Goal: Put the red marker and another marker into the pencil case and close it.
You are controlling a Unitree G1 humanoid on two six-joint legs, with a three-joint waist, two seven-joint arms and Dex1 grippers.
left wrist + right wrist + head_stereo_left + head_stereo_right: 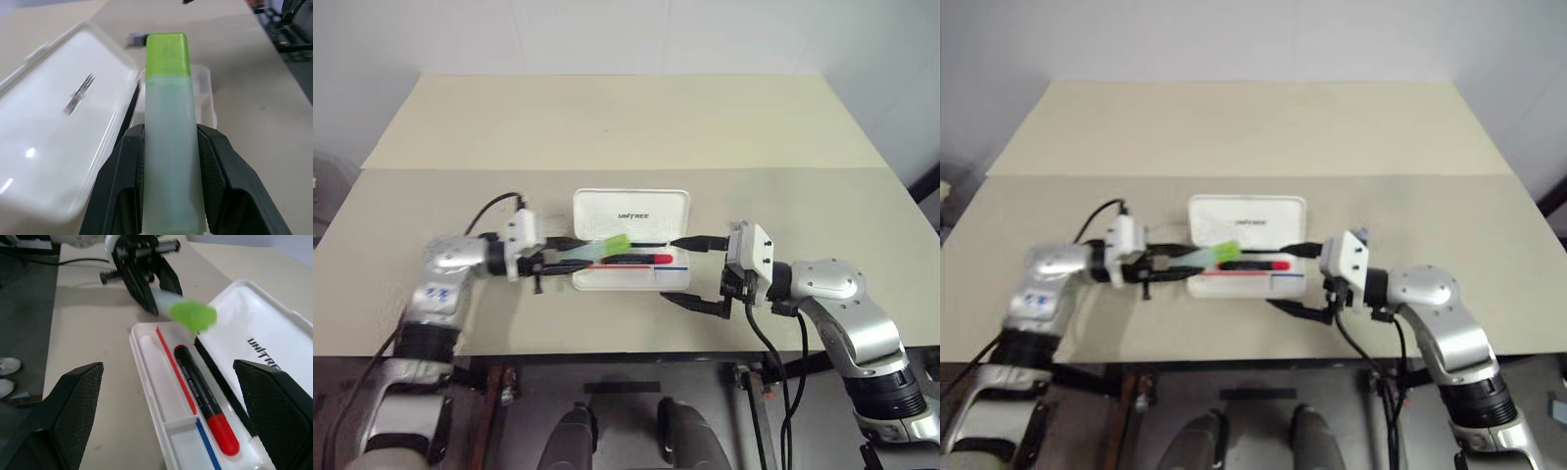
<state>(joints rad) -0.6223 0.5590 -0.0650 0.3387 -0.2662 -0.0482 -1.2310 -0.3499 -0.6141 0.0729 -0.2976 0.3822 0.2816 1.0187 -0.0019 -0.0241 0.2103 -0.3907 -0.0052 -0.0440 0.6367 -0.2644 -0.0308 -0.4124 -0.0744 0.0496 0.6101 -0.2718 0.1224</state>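
Left arm: bent inward, left gripper [576, 257] level, pointing right, fingers [122, 171] clamped on a held item. Right arm: bent inward, right gripper [695, 272] level, pointing left, fingers spread wide, holding nothing.

A: anything readable here?
B: just "UNITREE" in dark letters on the open lid of the pencil case [631, 212], between both sets of jaws. The red marker [205, 399] barrel print is too small to read.
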